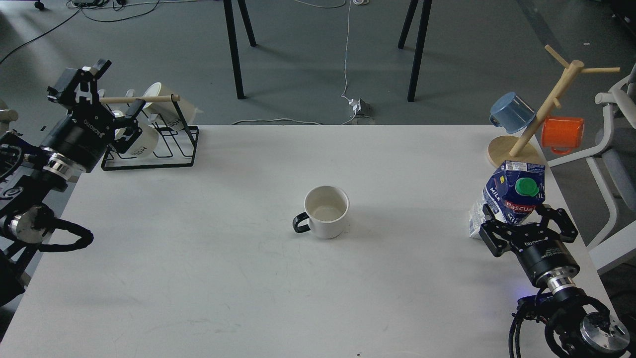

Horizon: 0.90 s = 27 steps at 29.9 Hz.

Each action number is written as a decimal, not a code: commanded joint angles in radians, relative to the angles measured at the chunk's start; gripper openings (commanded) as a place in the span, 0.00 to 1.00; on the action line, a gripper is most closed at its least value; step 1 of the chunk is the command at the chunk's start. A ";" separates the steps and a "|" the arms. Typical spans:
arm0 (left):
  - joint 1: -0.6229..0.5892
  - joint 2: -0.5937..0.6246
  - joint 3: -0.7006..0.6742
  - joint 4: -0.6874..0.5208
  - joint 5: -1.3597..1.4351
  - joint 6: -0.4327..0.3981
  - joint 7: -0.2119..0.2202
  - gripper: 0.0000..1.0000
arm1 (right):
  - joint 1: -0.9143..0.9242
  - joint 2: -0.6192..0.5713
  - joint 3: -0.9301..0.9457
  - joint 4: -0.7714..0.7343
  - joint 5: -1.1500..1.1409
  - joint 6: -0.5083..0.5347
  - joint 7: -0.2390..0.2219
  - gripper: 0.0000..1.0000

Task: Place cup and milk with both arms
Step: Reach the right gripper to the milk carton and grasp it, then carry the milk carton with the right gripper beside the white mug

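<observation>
Cup: the cup (326, 212) stood upright at the middle of the surface (198, 248), handle to the left, touched by nothing; we judged it already set down.
Milk: the milk (512, 196) was at the right edge, tilted, just near of the wooden mug tree (541, 109).
Right end effector: our right end effector (527, 226) had its fingers spread around the carton's lower body; whether it pinched the carton or only bracketed it, we could not tell.
Left end effector: our left end effector (107, 99) hung at the far left by the wire rack (164, 144), fingers apart and empty, probably withdrawn clear of the cup.
</observation>
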<state>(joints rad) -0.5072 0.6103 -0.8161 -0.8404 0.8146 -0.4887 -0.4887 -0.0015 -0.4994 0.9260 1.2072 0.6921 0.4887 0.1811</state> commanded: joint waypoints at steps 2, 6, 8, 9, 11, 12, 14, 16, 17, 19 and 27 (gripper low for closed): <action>0.002 0.000 0.000 0.006 0.001 0.000 0.000 0.99 | -0.003 0.001 0.004 0.000 -0.002 0.000 0.000 0.72; 0.004 0.000 0.000 0.006 0.001 0.000 0.000 0.99 | -0.003 0.002 0.004 0.000 -0.003 0.000 -0.002 0.38; 0.006 0.000 0.000 0.007 0.001 0.000 0.000 0.99 | -0.003 0.004 0.004 0.000 -0.003 0.000 -0.002 0.34; 0.006 0.000 0.000 0.007 0.001 0.000 0.000 0.99 | -0.003 0.005 0.004 0.000 -0.003 0.000 -0.002 0.32; 0.007 0.000 0.000 0.007 0.001 0.000 0.000 0.99 | -0.003 0.010 0.002 0.002 -0.003 0.000 -0.002 0.30; 0.007 0.000 0.000 0.007 0.001 0.000 0.000 0.99 | -0.003 0.019 0.002 0.003 -0.005 0.000 -0.003 0.28; 0.007 0.000 0.000 0.007 0.001 0.000 0.000 0.99 | 0.000 0.036 -0.004 0.012 -0.008 0.000 -0.006 0.27; 0.007 -0.001 0.000 0.007 0.001 0.000 0.000 0.99 | 0.006 0.062 -0.007 0.032 -0.011 0.000 -0.009 0.26; 0.007 -0.001 0.000 0.007 0.001 0.000 0.000 0.99 | 0.018 0.079 -0.010 0.054 -0.014 0.000 -0.011 0.26; 0.007 -0.001 0.000 0.007 0.001 0.000 0.000 0.99 | 0.049 0.110 -0.025 0.081 -0.035 0.000 -0.011 0.26; 0.016 0.002 0.000 0.007 0.001 0.000 0.000 0.99 | 0.132 0.284 -0.076 0.034 -0.167 0.000 -0.011 0.26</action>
<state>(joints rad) -0.4976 0.6106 -0.8156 -0.8329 0.8161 -0.4887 -0.4887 0.1124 -0.2743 0.8623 1.2670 0.5711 0.4887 0.1713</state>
